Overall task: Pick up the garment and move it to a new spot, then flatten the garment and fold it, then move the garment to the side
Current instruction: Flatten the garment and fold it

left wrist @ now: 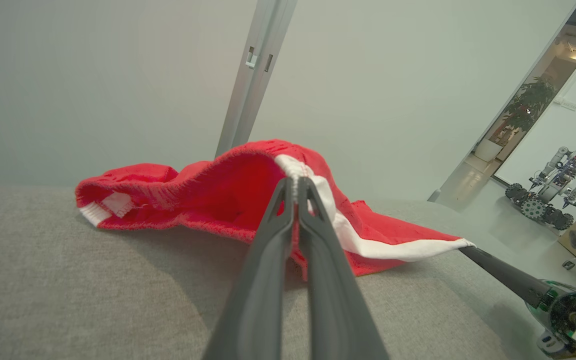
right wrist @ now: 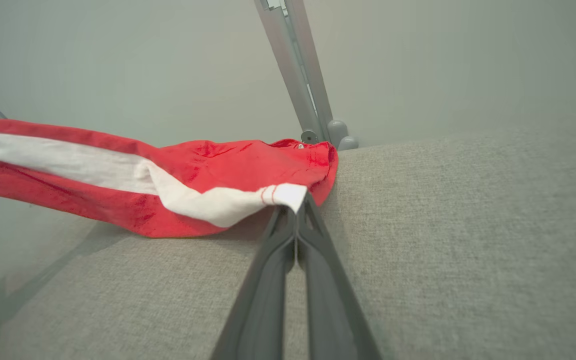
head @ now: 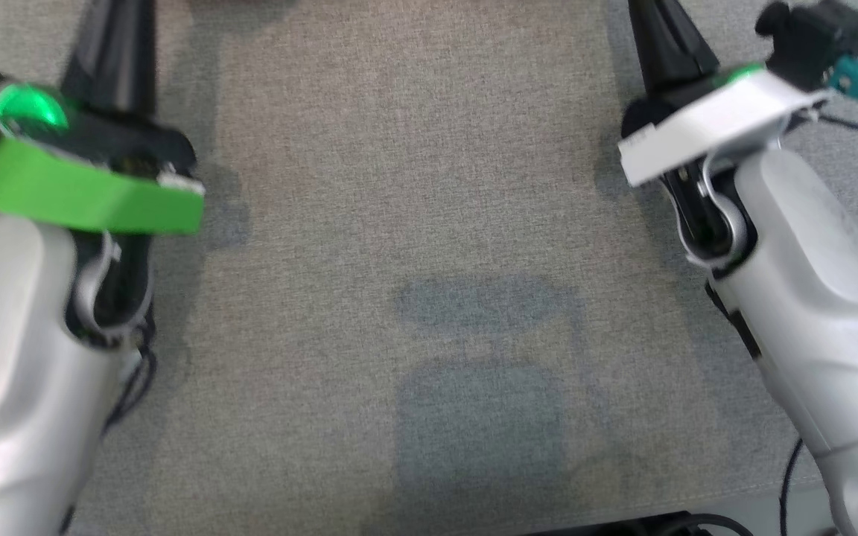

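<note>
Both tools are clenched on the garment (left wrist: pixel 203 195), a red piece with a white stripe (left wrist: pixel 368 240). The left tool (left wrist: pixel 295 184) pinches a raised fold where the stripe begins. The right tool (right wrist: pixel 299 204) pinches a white corner at the other end of the same stripe. The garment is at the far part of the grey surface (left wrist: pixel 68 290). Its lower side rests on the cloth of the surface, and the pinched edge is lifted a little above it.

I judge that the step in hand is to carry the garment to a new spot and to begin spreading it. To do this well, the two tools should move together at the same height, so that the striped edge between them is straight but not stretched hard. If they draw apart a little while they move, the loose red part on the left tool's side can open and trail flat instead of bunching. The lift should be low, because a high lift would let the cloth fold under itself.

In the head view, the left forearm (head: pixel 12 357) and the right forearm (head: pixel 809 298) stand well apart at the two sides of the surface. Both reach forward with the fingers pointing away from the robot. In the wrist views the fingers lie low and nearly flat over the surface.
</note>
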Motion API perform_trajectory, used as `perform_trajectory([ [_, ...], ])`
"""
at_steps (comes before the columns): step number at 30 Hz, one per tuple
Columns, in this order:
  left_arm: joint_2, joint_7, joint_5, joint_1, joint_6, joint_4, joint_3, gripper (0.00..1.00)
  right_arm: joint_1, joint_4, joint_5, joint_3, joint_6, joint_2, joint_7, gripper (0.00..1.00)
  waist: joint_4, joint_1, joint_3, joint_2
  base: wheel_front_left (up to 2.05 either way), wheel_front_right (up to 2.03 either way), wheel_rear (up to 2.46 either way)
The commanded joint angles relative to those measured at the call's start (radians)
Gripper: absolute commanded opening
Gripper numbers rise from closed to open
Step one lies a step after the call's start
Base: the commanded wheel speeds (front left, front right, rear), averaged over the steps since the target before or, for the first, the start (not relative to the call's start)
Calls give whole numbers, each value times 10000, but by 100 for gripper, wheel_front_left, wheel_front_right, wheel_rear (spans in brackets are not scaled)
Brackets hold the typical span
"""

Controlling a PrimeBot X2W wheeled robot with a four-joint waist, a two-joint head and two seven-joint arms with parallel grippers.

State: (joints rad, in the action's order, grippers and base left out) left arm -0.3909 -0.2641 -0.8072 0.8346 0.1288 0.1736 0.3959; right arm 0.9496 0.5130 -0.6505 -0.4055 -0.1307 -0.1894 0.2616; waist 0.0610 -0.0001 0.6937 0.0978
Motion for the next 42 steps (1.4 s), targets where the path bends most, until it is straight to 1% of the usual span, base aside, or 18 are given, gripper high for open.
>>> perform_trajectory([
  [1, -45, 0, 156, -895, 33, -377, 160, 0, -844, -438, -198, -46, 0, -347, 38, 0, -268, 1, -743, -4, 0, 0, 0],
  [5, 66, -2, 464, -2817, 34, -963, 409, 0, -2757, -1431, -628, 83, 0, -1093, 25, 0, -402, 1, -1855, -4, 0, 0, 0],
  [8, 404, -1, 292, -4301, 34, -1015, 577, 0, -4232, -2028, -820, 189, 0, -1506, -138, 0, -438, 1, -2632, -4, 0, 0, 0],
  [9, 478, -1, 462, -5192, 34, -1053, 778, 0, -5181, -2423, -866, 284, 0, -1716, -234, 0, -433, 1, -3130, -4, 0, 0, 0],
  [12, 734, -1, 604, -6696, 34, -967, 723, 0, -6623, -3014, -866, 350, 0, -2035, -500, 0, -335, 1, -3835, -4, 0, 0, 0],
  [15, 851, -1, 837, -8038, 33, -813, 587, 0, -8114, -3473, -872, 712, 1, -2276, -712, 0, -310, 1, -4403, -4, 0, 0, 0],
  [17, 1070, -1, 939, -8820, 30, -736, 432, 0, -9041, -3732, -867, 982, 0, -2368, -847, 0, -310, 1, -4700, -4, 0, 0, 0],
  [18, 1051, -3, 1150, -9159, -2, -679, 379, 0, -9487, -3850, -834, 1159, 0, -2427, -897, 0, -301, 1, -4812, -4, 0, 0, 0],
  [20, 1289, -1, 1034, -9838, -75, -643, 244, 0, -10377, -4136, -831, 1473, 5, -2495, -1049, 0, -307, 1, -4961, -4, 0, 0, 0],
  [22, 1323, -3, 1129, -10300, -171, -698, 153, 0, -11188, -4497, -954, 1810, 6, -2503, -1228, 0, -336, 1, -5013, -4, 0, 0, 0],
  [25, 1433, 76, 859, -10833, -220, -943, 221, 0, -11967, -5304, -1068, 2319, 6, -2539, -1496, 0, -373, 1, -4883, -4, 0, 0, 0],
  [28, 1443, 271, 681, -10835, -305, -1413, 163, 0, -11770, -6097, -1078, 2772, 6, -2434, -1765, 0, -371, 1, -4442, -4, 0, 0, 0],
  [30, 1511, 493, 474, -10530, -389, -1713, 74, 0, -11177, -6437, -834, 2927, 6, -2421, -2008, 0, -443, 1, -4076, -4, 0, 0, 0],
  [33, 1665, 872, 208, -9784, -555, -2163, -90, 0, -9850, -6623, -778, 2992, 6, -2167, -2497, 0, -695, 1, -3382, -4, 0, 0, 0],
  [34, 1665, 872, 208, -9784, -555, -2163, -90, 0, -9850, -6623, -778, 2992, 6, -2167, -2497, 0, -695, 1, -3382, -4, 0, 0, 0],
  [36, 1838, 1079, 169, -9012, -776, -2296, -241, 0, -8727, -6402, -717, 3002, 6, -2118, -2895, 0, -979, 1, -2875, -4, 0, 0, 0],
  [38, 2038, 1406, 321, -8134, -982, -2239, -181, 0, -7547, -5966, -579, 2986, 5, -2088, -3178, 0, -1330, 1, -2457, -4, 0, 0, 0],
  [42, 2549, 1942, 310, -6460, -1464, -1790, -222, 0, -5357, -4701, -255, 2609, 0, -2031, -3722, 0, -1967, 1, -1908, -4, 0, 0, 0],
])
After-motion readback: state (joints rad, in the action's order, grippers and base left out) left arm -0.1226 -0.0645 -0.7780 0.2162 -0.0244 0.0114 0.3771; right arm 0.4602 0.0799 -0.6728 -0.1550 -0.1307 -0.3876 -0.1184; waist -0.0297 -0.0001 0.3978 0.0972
